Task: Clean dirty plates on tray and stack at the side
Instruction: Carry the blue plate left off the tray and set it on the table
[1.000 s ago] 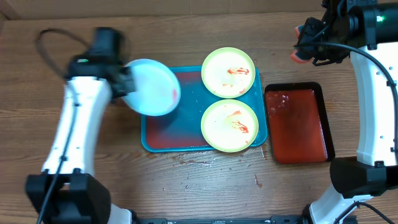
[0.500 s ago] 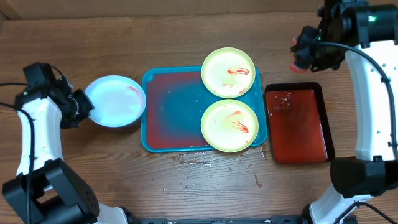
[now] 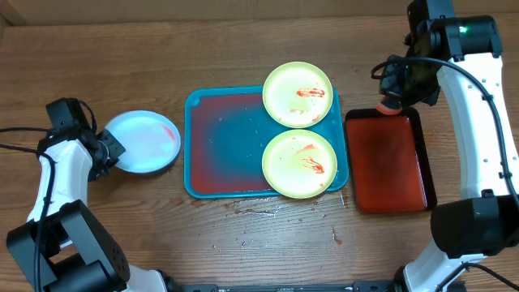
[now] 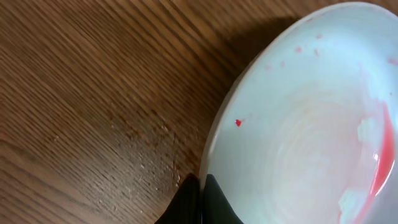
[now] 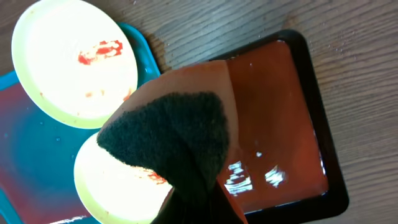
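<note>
Pinched between the left fingers (image 4: 217, 208): left rim of the light blue plate (image 3: 144, 142), just above the desk (image 3: 122, 65) just left of the tray (image 3: 219, 138). Clamped in the right fingers (image 5: 199, 211): a sponge (image 5: 174, 124), over the far end of the black-rimmed tray (image 3: 389, 170). On the tray's right half, well apart from both: far yellow-green plate (image 3: 298, 94), near yellow-green plate (image 3: 299, 163), red-smeared.

No legible text, label, brand, number or sign found in any view, nothing written seen on the plates (image 3: 298, 94), nothing printed seen on the tray (image 3: 219, 122), no marking made out on the table (image 3: 122, 57)
</note>
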You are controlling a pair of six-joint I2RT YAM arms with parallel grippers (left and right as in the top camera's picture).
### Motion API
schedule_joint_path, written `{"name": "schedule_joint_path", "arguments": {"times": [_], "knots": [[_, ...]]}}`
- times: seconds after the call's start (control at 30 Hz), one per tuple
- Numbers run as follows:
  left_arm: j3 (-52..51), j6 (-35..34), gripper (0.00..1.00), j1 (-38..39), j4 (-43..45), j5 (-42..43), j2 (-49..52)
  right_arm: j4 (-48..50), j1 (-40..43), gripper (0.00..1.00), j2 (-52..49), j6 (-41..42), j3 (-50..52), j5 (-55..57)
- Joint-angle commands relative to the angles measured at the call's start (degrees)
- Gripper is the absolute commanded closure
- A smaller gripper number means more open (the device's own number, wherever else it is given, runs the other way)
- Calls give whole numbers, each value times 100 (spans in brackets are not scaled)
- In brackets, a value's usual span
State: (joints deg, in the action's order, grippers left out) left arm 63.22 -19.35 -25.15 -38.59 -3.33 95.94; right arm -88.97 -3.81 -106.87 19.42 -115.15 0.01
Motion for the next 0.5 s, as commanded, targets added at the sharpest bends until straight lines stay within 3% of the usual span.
{"name": "schedule_joint_path", "arguments": {"times": [0.0, 0.47], "knots": [[-20, -581, 96, -13, 122, -520, 39, 35, 68, 96, 120, -39, -17, 57], [-17, -640, 96, -162, 308, -584, 984, 15, 68, 96, 120, -61, -17, 59]]}}
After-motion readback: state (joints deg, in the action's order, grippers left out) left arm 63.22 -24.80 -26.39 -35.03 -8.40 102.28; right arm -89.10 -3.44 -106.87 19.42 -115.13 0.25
